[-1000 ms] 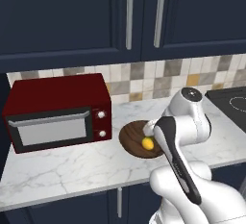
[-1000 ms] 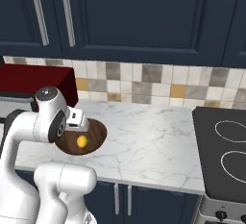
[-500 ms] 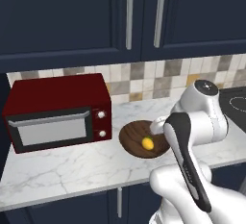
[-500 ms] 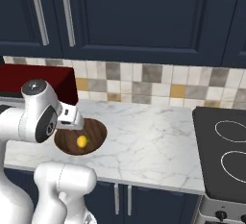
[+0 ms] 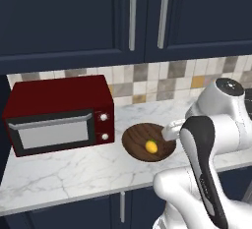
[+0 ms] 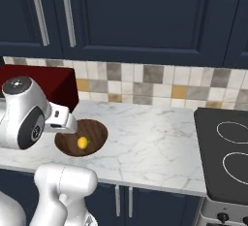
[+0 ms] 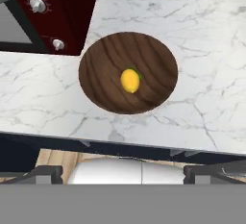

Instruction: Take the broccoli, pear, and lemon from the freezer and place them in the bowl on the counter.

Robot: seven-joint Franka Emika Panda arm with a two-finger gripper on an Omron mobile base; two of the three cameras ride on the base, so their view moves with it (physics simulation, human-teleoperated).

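White marble counter [image 7: 211,88] nearest, front edge over navy cabinets. Fingers [image 7: 123,174] spread wide at counter's front edge, holding nothing, both dark tips apart. Beyond them, wood-grain bowl [image 7: 153,59] sits on counter, lemon [image 7: 129,80] lying near its middle, green end up-right. Dark red microwave [image 5: 59,112] just beside bowl, on its left. Tiled backsplash [image 6: 145,82] behind, navy wall cabinets [image 5: 147,12] above. Black cooktop [image 6: 225,154] well apart on right.

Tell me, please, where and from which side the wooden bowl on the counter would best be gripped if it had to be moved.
Probably by the rim: the wooden bowl is round, shallow and far too wide to span. Come from above at the near rim facing the counter edge, one finger inside and one outside. The microwave crowds one side, and the lemon lies mid-bowl, clear of the rim.
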